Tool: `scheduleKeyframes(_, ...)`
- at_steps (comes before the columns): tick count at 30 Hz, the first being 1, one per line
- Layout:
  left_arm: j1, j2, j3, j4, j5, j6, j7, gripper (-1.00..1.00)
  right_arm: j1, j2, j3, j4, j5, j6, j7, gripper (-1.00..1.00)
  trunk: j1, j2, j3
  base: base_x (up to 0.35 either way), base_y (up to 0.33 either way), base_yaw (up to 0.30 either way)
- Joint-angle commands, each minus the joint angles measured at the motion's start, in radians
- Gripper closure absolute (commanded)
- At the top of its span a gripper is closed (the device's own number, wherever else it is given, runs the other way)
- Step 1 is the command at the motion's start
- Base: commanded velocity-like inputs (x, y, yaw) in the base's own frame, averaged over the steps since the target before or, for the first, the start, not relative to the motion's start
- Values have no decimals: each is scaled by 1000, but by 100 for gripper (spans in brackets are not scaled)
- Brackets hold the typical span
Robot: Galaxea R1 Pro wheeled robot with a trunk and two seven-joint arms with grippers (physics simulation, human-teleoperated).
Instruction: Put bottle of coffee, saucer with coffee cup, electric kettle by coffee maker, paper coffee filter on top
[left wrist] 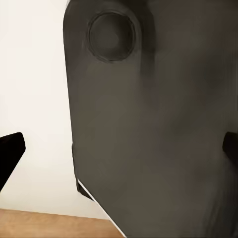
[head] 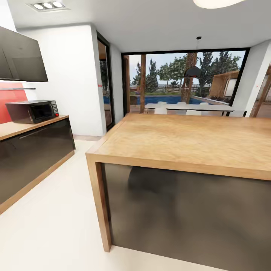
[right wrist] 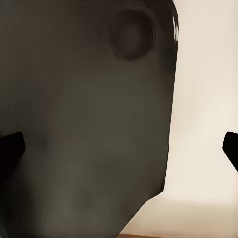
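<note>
In the left wrist view, my left gripper (left wrist: 120,148) is open, its two black fingertips (left wrist: 10,151) far apart at the picture's edges. Between them lies a dark grey panel of my own body (left wrist: 148,124) with a round recess, over pale floor. My right gripper (right wrist: 120,148) is open in the same way, its fingertips (right wrist: 10,148) wide apart in front of the same kind of dark panel (right wrist: 84,114). In the head view, a kitchen island with a bare wooden top (head: 188,139) stands straight ahead.
The island's dark front (head: 180,214) and wooden leg (head: 99,203) stand close ahead. A low dark cabinet with a wooden countertop (head: 22,126) runs along the left wall and carries a black microwave (head: 33,111). Pale floor (head: 56,210) lies between the two. Glass doors (head: 180,81) show behind.
</note>
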Motion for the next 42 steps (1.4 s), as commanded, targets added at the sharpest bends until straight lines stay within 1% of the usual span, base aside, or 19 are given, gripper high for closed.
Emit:
scheduleKeyframes(1, 1, -2, 3, -5, 2, -6, -1, -100, -3, 6, -2, -6, -2, -6, -3, -100, 0, 0, 0, 0, 0, 0)
scheduleKeyframes(5, 1, -2, 2, -5, -1, -12, -1, -100, -3, 25, -2, -28, -2, -9, -3, -100, 0, 0, 0, 0, 0, 0)
scheduleKeyframes(13, 0, -3, -4, -6, 0, -13, -2, -100, -3, 28, -3, -64, -1, -15, -2, -100, 0, 0, 0, 0, 0, 0)
scheduleKeyframes(19, -1, -4, -4, -5, 1, -47, -2, -100, -3, 28, -3, -95, -3, -17, 4, -100, 0, 0, 0, 0, 0, -53)
scheduleKeyframes(23, 0, -2, -3, -5, 0, -69, -2, -100, -3, 28, -4, -115, -3, -17, 4, -100, 0, 0, 0, 0, 0, -234)
scheduleKeyframes(29, 0, -5, 1, -5, 2, -103, -3, -100, -3, 28, -5, -117, -3, -17, 5, -100, 0, 0, 0, 0, 0, -264)
scheduleKeyframes(30, 0, -5, 2, -5, 2, -169, -2, -100, -3, 28, -5, -117, -3, -17, 5, -100, 0, 0, 0, 0, 0, -267)
scheduleKeyframes(32, 0, -5, 3, -5, 2, -167, -1, -100, -3, 28, -5, -117, -3, -17, 5, -100, 0, 0, 0, 0, 0, -267)
scheduleKeyframes(42, 0, -5, 8, -4, 5, -160, 4, -100, -3, 29, 0, -115, -1, -17, 5, -100, -38, 70, 31, 0, 0, -254)
